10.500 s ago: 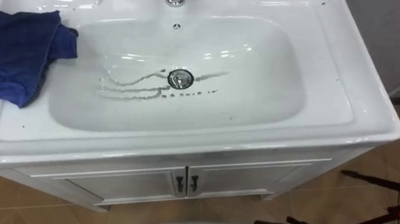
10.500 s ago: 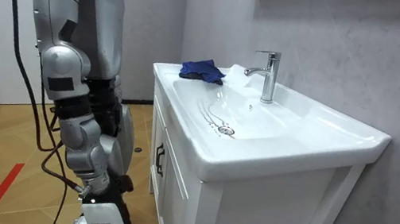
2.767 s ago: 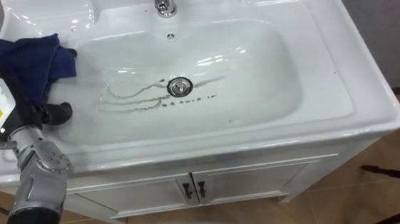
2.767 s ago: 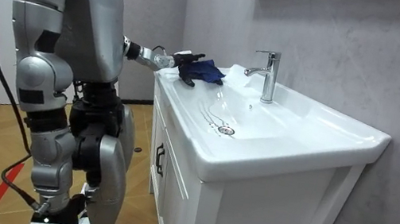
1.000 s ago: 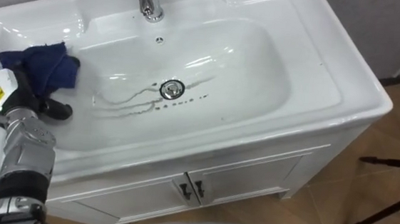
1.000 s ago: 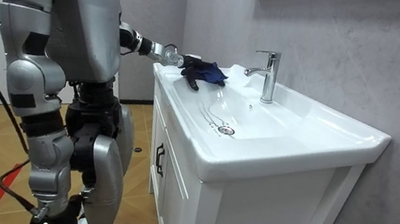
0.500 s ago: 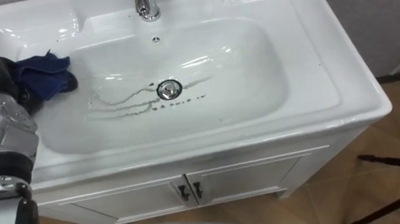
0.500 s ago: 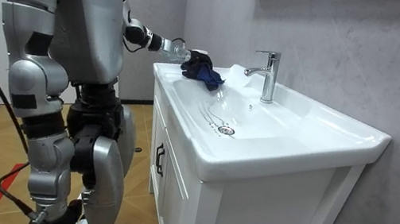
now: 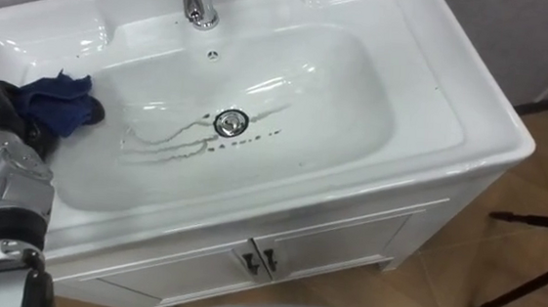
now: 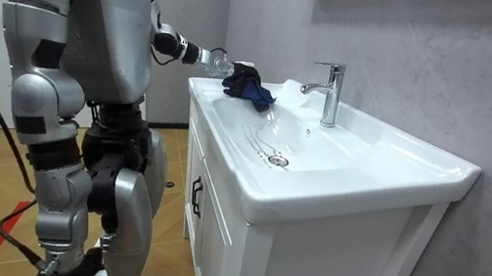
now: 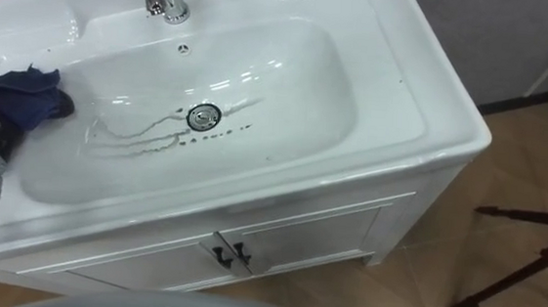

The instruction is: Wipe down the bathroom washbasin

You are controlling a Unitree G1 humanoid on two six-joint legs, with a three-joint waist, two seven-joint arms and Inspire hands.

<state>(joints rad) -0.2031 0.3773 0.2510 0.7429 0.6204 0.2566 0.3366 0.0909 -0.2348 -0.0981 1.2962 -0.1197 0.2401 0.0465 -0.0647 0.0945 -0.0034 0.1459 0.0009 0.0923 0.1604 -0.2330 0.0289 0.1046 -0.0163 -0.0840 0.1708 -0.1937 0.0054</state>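
Note:
The white basin [image 9: 434, 107] has grey dirt streaks [image 9: 167, 137] in its bowl, left of the drain [image 9: 227, 122]. My left hand [image 9: 7, 123] comes in from the left over the basin's left ledge, fingers curled round a bunched blue cloth [image 9: 58, 100]. In the room view the left hand [image 10: 221, 65] holds the blue cloth [image 10: 250, 87] on the ledge, with its end hanging toward the bowl. The right arm hangs at the robot's side in the room view.
The chrome faucet [image 9: 198, 0] stands at the back of the bowl. Below are the vanity's two cabinet doors [image 9: 256, 260]. A black tripod [image 9: 528, 281] stands on the wooden floor to the right. The robot stands at the vanity's front left corner.
Over the last second my left hand's fingers stayed closed on the bunched cloth on the ledge, barely moving. Long before, the cloth lay spread there untouched.

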